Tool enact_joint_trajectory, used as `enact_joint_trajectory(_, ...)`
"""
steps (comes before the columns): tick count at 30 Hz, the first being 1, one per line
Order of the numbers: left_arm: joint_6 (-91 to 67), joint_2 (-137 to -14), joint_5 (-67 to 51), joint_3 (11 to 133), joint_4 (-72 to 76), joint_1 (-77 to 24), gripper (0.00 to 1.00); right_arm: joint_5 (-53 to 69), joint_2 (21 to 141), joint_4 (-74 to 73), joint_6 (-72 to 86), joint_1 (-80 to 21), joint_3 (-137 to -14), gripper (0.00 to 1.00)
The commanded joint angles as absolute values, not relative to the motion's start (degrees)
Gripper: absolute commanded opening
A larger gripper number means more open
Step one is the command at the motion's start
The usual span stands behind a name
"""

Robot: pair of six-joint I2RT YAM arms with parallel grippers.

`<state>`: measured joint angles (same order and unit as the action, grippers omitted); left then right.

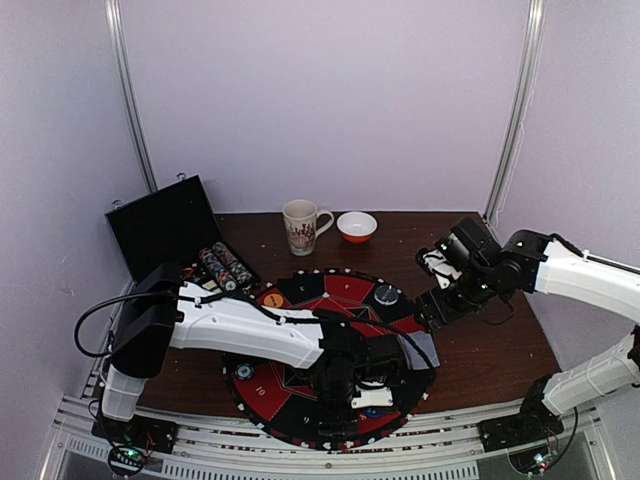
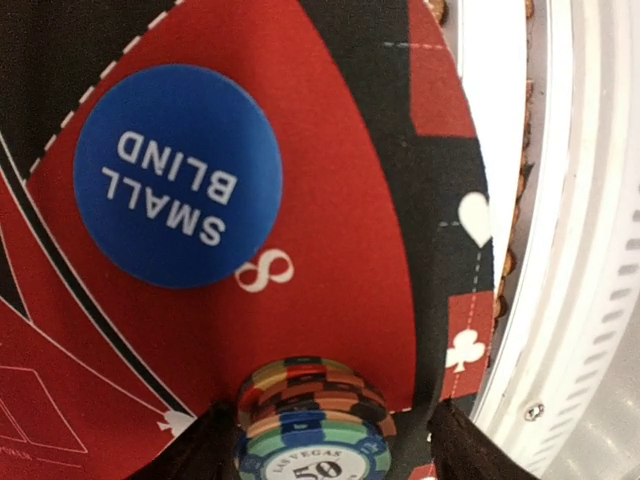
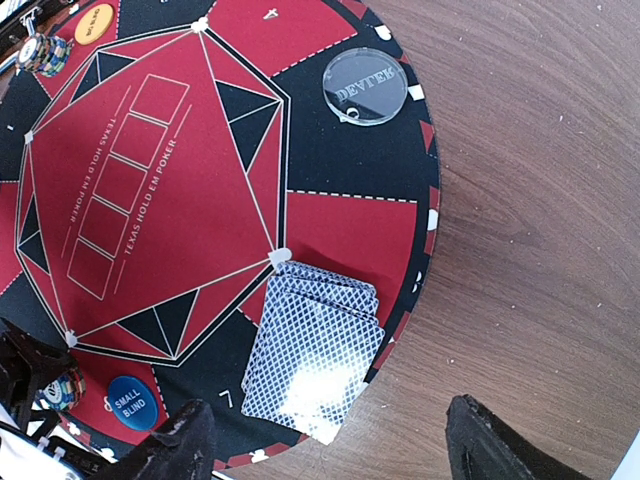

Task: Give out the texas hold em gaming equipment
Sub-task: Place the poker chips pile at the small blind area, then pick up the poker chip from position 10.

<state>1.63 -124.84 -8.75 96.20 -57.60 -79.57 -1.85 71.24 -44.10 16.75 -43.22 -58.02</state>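
In the left wrist view a stack of striped poker chips (image 2: pixel 315 425), a green "50" on top, stands on the red-and-black mat (image 2: pixel 350 250) between my left gripper's (image 2: pixel 330 455) fingers. The left finger (image 2: pixel 195 450) touches the stack and the right finger stands apart, so the gripper is open. A blue "SMALL BLIND" disc (image 2: pixel 178 175) lies just beyond. My right gripper (image 3: pixel 325 465) is open above a fanned deck of blue-backed cards (image 3: pixel 315 360) at the mat's edge. From above, the left gripper (image 1: pixel 352 393) is at the mat's near side and the right gripper (image 1: pixel 428 312) at its right.
A clear "DEALER" disc (image 3: pixel 365 88), an orange disc (image 3: pixel 94 23) and another chip stack (image 3: pixel 40 52) lie on the mat's far side. An open black case (image 1: pixel 165 225) holding chip rows (image 1: pixel 222 268) stands back left. A mug (image 1: pixel 303 226) and a bowl (image 1: pixel 357 227) stand behind.
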Motion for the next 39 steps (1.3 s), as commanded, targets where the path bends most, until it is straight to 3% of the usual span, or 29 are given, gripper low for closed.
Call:
enact_joint_trajectory(1,1.34,-122.13,-5.53,95.43,-55.44,-79.19,0.71,-1.92,70.79,-45.22,16.61,-42.8,-59.22,0.82)
enact_joint_trajectory(14,-9.59,-101.76,-9.02,82.63,-50.85,-72.97,0.84,-2.32,73.01,-44.06,15.71,-41.78,-60.9,0.82)
enact_joint_trajectory(23,-29.39,-85.01,-1.59,59.76,-51.4,-51.64,0.87,-1.04,74.56,-43.52,14.12,-41.57,-61.3,0.82)
enact_joint_trajectory(31,-28.63,-88.31,-2.73,53.27,-42.37,-47.74,0.86,-1.1,75.1,-43.65,13.63,-41.57,-61.44,0.82)
enact_joint_trajectory(39,-28.21,-92.88,-4.53,50.63,-37.89,-47.77,0.72,-0.36,75.74,-43.67,13.6,-41.59,-61.13,0.82)
